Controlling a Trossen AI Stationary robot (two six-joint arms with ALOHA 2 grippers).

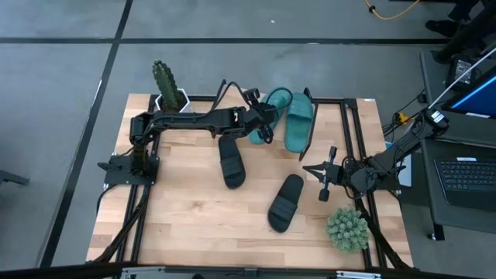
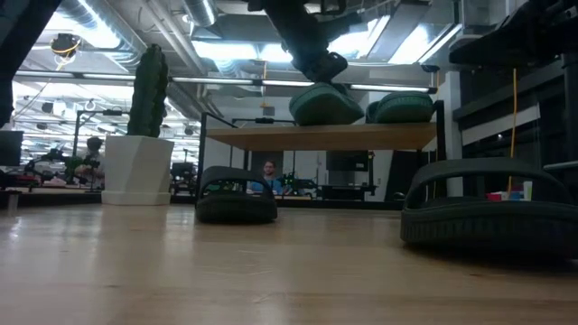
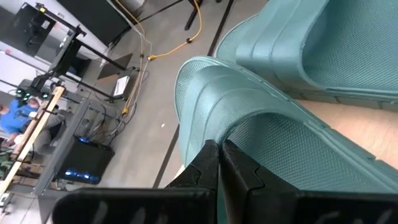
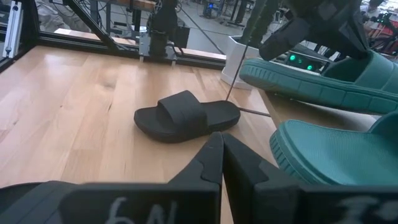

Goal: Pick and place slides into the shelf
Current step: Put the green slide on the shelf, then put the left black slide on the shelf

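Four slides in view: two teal, two black. Both teal slides sit side by side on the level board of the shelf [image 1: 353,124] at the far side of the table [image 1: 178,209]; the left teal slide [image 1: 267,116] lies under the left arm's end, the right teal slide [image 1: 299,122] just beside it. Two black slides rest on the table: one black slide [image 1: 230,161] near the middle, below the left arm, and a second black slide [image 1: 287,202] nearer the front, lying at an angle, well apart from the first. The left tool [image 3: 219,163] is at the edge of the left teal slide, its fingers together; in the left wrist view the fingertips press closed against the slide's rim, but whether rubber is pinched between them cannot be told. The low view shows this arm coming down onto the left teal slide on the shelf board. The right tool [image 1: 325,180] hangs over the right side of the table, fingers together and holding nothing, near the second black slide. Two plants: one cactus in a white pot [image 1: 166,85] at the far left corner, one round green plant [image 1: 346,229] at the near right corner.
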